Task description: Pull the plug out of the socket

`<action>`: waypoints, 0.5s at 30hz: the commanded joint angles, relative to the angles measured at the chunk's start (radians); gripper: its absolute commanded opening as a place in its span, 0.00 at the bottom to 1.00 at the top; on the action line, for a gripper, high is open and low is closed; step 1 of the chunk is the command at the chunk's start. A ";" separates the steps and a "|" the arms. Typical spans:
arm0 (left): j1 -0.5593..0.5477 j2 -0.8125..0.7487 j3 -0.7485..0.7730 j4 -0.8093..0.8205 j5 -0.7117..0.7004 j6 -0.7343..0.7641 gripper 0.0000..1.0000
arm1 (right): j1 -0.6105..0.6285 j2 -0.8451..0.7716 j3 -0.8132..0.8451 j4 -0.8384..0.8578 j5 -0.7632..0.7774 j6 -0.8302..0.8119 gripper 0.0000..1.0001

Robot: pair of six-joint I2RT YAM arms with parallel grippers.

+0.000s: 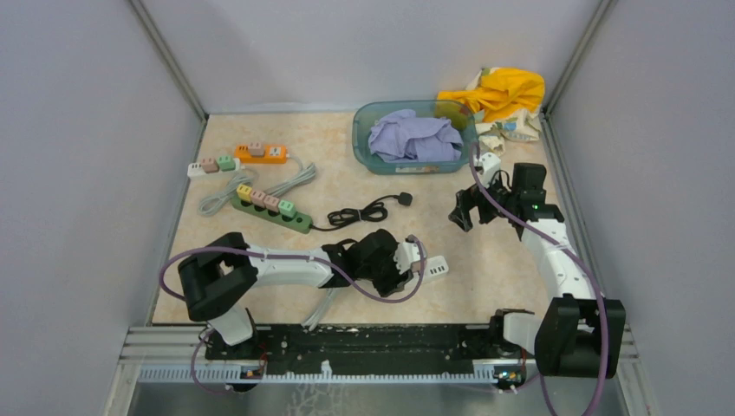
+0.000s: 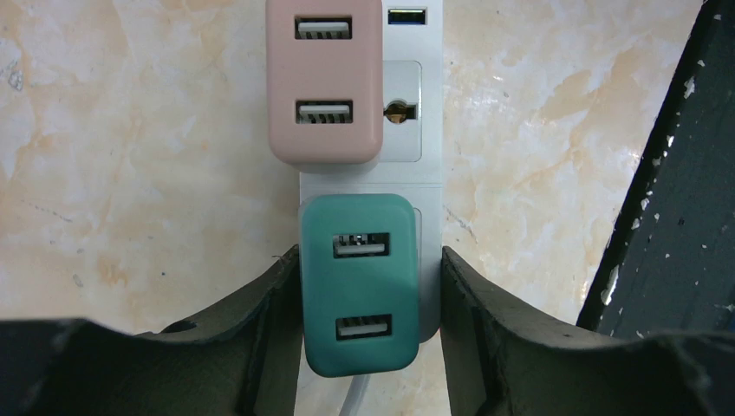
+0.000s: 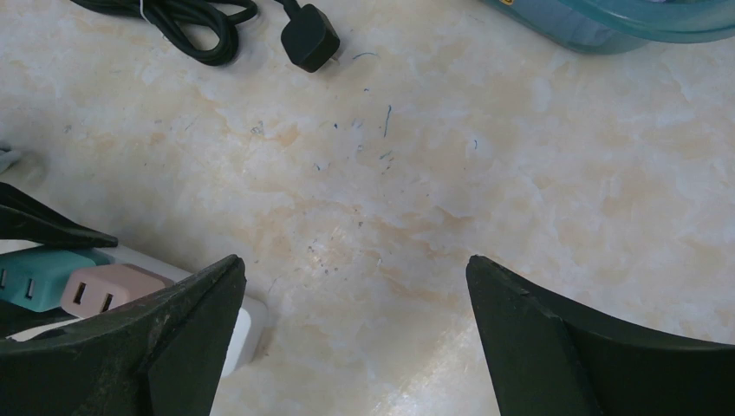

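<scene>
A white power strip (image 2: 412, 130) lies on the marble table, with a pink plug (image 2: 323, 82) and a green plug (image 2: 360, 286) seated in its sockets. My left gripper (image 2: 368, 260) is shut across the strip's width at the green plug. One finger presses the plug's left side and the other presses the strip's right edge. From above, the left gripper (image 1: 416, 264) covers most of the strip (image 1: 436, 269). My right gripper (image 1: 464, 212) hovers open to the right, over bare table. In its own view, the right gripper (image 3: 355, 264) holds nothing, and the strip's end (image 3: 247, 325) shows beside its left finger.
A green power strip (image 1: 273, 208), an orange one (image 1: 260, 153) and a small white one (image 1: 212, 165) lie at the back left. A coiled black cable (image 1: 364, 212) sits mid-table. A teal basin (image 1: 360, 130) with purple cloth and a yellow cloth (image 1: 498, 91) are at the back right.
</scene>
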State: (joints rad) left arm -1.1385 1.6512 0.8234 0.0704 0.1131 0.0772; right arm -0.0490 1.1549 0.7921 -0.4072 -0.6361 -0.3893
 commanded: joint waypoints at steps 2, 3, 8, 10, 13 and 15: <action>-0.030 0.056 0.062 -0.020 -0.081 0.044 0.18 | -0.003 0.003 0.046 0.037 -0.009 0.009 0.99; -0.032 0.061 0.062 -0.019 -0.101 0.045 0.26 | -0.003 0.003 0.047 0.037 -0.011 0.009 0.99; -0.036 0.072 0.077 -0.047 -0.176 0.054 0.59 | -0.003 0.004 0.048 0.031 -0.031 0.008 0.99; -0.036 0.051 0.069 -0.032 -0.184 0.056 0.66 | -0.003 0.004 0.048 0.025 -0.047 0.003 0.99; -0.037 0.003 0.048 0.012 -0.203 0.053 0.75 | -0.003 0.003 0.048 0.015 -0.082 -0.010 0.99; -0.037 -0.036 0.022 0.045 -0.215 0.051 0.76 | -0.003 -0.001 0.046 0.011 -0.098 -0.018 0.99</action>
State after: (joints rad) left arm -1.1736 1.6981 0.8688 0.0540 -0.0498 0.1143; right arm -0.0490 1.1549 0.7925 -0.4110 -0.6716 -0.3916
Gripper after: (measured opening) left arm 0.751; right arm 0.990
